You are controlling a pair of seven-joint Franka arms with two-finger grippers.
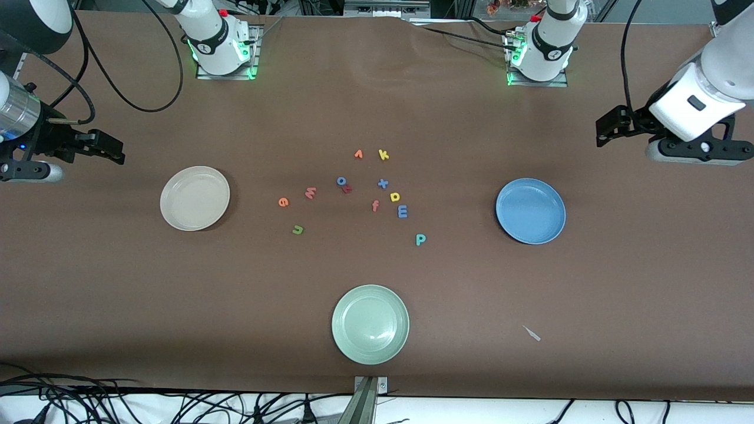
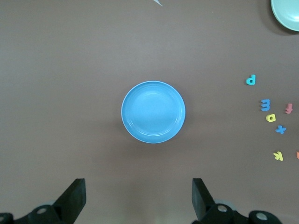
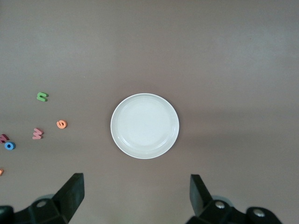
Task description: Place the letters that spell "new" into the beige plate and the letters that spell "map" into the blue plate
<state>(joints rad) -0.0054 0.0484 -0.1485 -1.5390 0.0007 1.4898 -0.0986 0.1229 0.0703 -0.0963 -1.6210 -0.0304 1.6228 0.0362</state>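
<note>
The beige plate (image 1: 194,198) (image 3: 145,126) lies empty toward the right arm's end, the blue plate (image 1: 530,211) (image 2: 153,112) empty toward the left arm's end. Loose on the cloth between them are the olive n (image 1: 297,229) (image 3: 42,96), orange e (image 1: 283,202) (image 3: 61,123), pinkish w (image 1: 310,192) (image 3: 38,133), blue m (image 1: 402,211) (image 2: 265,104), yellow a (image 1: 395,196) (image 2: 271,117) and teal p (image 1: 420,239) (image 2: 251,80). My right gripper (image 1: 109,148) (image 3: 136,191) hangs open beside the beige plate. My left gripper (image 1: 607,128) (image 2: 138,193) hangs open beside the blue plate. Both hold nothing.
A pale green plate (image 1: 370,324) sits near the front edge. Other letters lie among the task ones: yellow k (image 1: 383,155), blue x (image 1: 383,184), orange-red f (image 1: 375,205), blue o (image 1: 341,181) touching a dark red letter (image 1: 347,189). A white scrap (image 1: 532,333) lies near the front.
</note>
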